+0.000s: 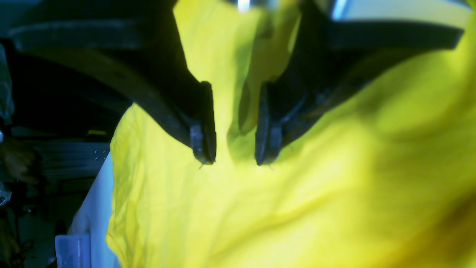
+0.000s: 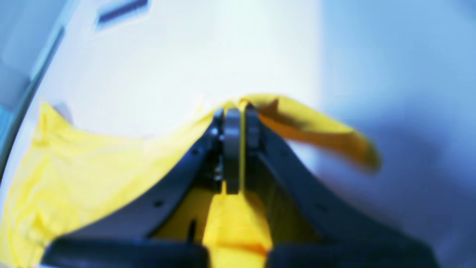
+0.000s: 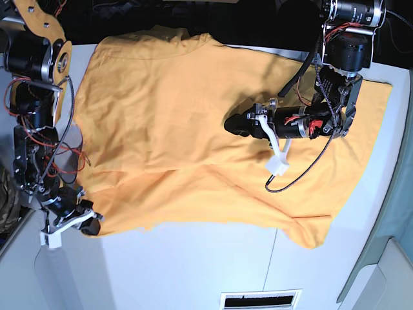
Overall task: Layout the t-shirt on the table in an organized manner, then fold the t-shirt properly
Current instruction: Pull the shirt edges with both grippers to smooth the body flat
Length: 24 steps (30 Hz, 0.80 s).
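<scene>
The orange-yellow t-shirt [image 3: 168,116] lies spread over the white table [image 3: 193,271], plain side up, with creases and a folded edge near the front. My left gripper [image 3: 228,124] hovers over the shirt's middle. In the left wrist view the gripper [image 1: 233,160] is open, its fingertips [image 1: 203,149] just above the cloth [image 1: 297,193]. My right gripper [image 3: 92,225] is at the shirt's front left corner. In the right wrist view it [image 2: 241,119] is shut on the shirt's edge [image 2: 74,167] and lifts it off the table [image 2: 167,56].
A thin dark seam [image 3: 274,258] runs across the table's front part, beside a slotted vent [image 3: 261,299]. A mottled cloth [image 3: 6,206] shows at the left edge. The left arm's cable [image 3: 303,174] hangs over the shirt. The table's edge [image 1: 95,208] runs close to the shirt.
</scene>
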Each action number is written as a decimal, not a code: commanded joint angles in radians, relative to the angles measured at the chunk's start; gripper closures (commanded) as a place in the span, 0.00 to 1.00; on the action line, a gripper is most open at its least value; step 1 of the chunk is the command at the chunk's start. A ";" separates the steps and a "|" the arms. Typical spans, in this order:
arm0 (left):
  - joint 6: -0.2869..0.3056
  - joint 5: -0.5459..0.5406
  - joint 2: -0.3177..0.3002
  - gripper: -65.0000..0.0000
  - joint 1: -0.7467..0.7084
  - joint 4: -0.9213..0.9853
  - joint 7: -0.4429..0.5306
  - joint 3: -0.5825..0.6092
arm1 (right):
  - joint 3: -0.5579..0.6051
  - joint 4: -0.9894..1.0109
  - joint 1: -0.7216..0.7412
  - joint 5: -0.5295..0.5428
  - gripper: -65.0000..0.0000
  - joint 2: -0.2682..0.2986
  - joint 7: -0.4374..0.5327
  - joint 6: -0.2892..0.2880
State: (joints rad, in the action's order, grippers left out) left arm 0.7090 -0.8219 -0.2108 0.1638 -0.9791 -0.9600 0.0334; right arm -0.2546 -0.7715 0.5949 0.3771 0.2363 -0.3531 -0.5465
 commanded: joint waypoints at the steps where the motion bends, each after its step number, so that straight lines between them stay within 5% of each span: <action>1: -0.011 0.036 -0.005 0.68 0.001 -0.003 -0.024 0.001 | -0.001 -0.019 0.044 0.014 1.00 0.011 0.018 -0.008; 2: -0.011 0.033 -0.005 0.68 0.001 -0.003 -0.024 0.001 | 0.000 -0.019 0.056 0.015 0.99 0.014 0.016 -0.008; 5: -0.011 0.025 -0.005 0.68 0.002 -0.003 -0.024 0.001 | 0.000 -0.019 0.067 0.015 0.51 0.018 0.011 -0.007; 7: -0.011 0.019 -0.005 0.68 0.002 -0.003 -0.024 0.001 | -0.001 -0.019 0.066 0.016 0.33 0.018 -0.039 -0.006; 14: -0.011 -0.018 -0.006 0.68 0.002 -0.003 -0.024 0.001 | -0.050 -0.030 0.036 0.169 0.32 0.017 -0.322 -0.011; 24: -0.011 -0.078 -0.046 0.68 0.006 -0.010 -0.051 0.001 | -0.222 -0.361 -0.235 0.371 0.32 -0.006 -0.528 -0.024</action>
State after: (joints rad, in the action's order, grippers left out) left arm 0.7074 -0.9096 -0.2420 0.1627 -0.9817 -0.9989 0.0364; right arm -0.4755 -1.1168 0.3370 0.7216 0.2237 -0.8879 -0.5552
